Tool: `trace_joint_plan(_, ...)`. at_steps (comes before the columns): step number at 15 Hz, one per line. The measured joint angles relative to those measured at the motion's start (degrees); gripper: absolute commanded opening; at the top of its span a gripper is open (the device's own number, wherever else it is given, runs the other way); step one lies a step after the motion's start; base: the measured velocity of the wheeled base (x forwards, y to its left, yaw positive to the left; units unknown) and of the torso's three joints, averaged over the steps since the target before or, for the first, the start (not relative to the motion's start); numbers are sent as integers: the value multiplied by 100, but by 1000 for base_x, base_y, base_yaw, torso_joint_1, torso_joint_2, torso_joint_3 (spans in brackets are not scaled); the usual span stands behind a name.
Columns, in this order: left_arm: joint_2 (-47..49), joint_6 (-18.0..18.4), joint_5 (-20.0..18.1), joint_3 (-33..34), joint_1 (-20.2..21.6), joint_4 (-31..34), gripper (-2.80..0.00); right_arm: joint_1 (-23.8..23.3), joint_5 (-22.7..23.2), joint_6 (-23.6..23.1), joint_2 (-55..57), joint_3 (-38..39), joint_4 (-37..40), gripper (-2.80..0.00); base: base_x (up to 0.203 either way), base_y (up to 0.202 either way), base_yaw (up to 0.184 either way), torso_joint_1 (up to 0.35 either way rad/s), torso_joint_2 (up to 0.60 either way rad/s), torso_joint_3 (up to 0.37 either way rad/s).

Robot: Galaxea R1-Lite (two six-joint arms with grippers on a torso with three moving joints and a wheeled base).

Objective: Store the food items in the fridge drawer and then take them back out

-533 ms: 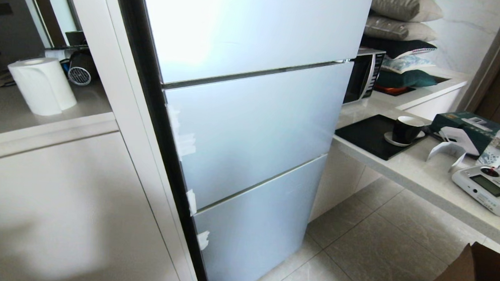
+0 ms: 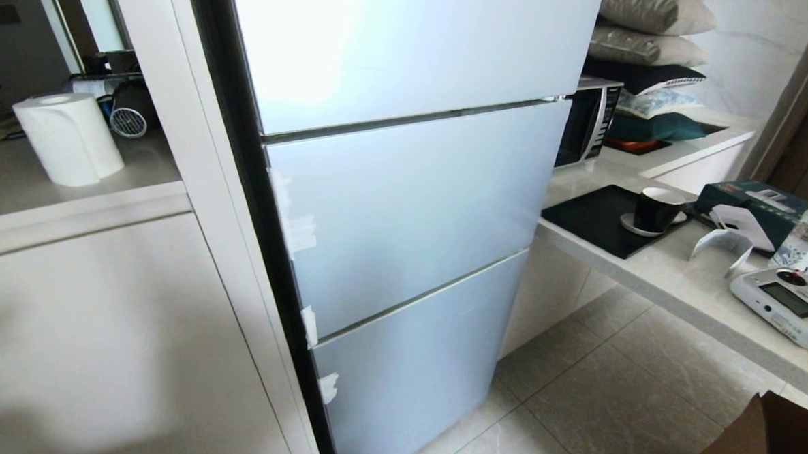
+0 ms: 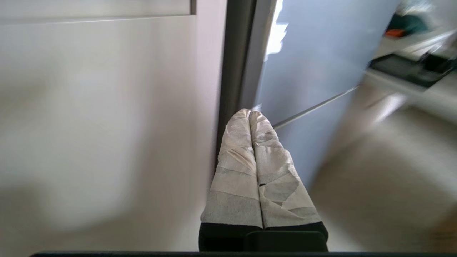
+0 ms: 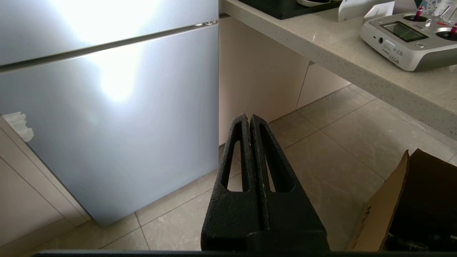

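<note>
The left gripper (image 3: 250,114), fingers pressed together and empty, is pointing at the fridge's (image 2: 405,206) left edge. The right gripper (image 4: 249,119), also pinched closed and empty, is hanging over the floor (image 4: 332,142). All fridge doors are sitting closed, hiding the drawer and food.

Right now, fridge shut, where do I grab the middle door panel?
The middle door panel: probably its left edge, from the robot's left; no handle shows, hinge pins sit at the right, and the shut left gripper points at that edge.

A silver-blue fridge (image 2: 405,206) stands closed between white cabinets (image 2: 100,323) and a pale stone counter (image 2: 681,287); grey tiles (image 2: 608,400) cover the floor.
</note>
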Motion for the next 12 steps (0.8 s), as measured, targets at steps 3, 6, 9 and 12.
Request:
trace_joint_plan(3, 1460, -1970, -498, -501, -76, -332, -280, -2, 2, -1, 0, 0, 0, -280, 0, 0, 0, 0, 0, 0)
trace_joint_plan(6, 2925, -4053, -1140, -691, -134, -1141, -280, 0, 0, 2, 0, 0, 0, -280, 0, 0, 0, 0, 0, 0)
trace_joint_plan(9, 4343, -5333, -1509, -784, -197, -2557, -280, 0, 0, 0, 0, 0, 0, -280, 0, 0, 0, 0, 0, 0)
trace_joint_plan(12, 5739, -5799, -1577, -882, -238, -3965, -280, 2, 0, 0, 0, 0, 0, -280, 0, 0, 0, 0, 0, 0)
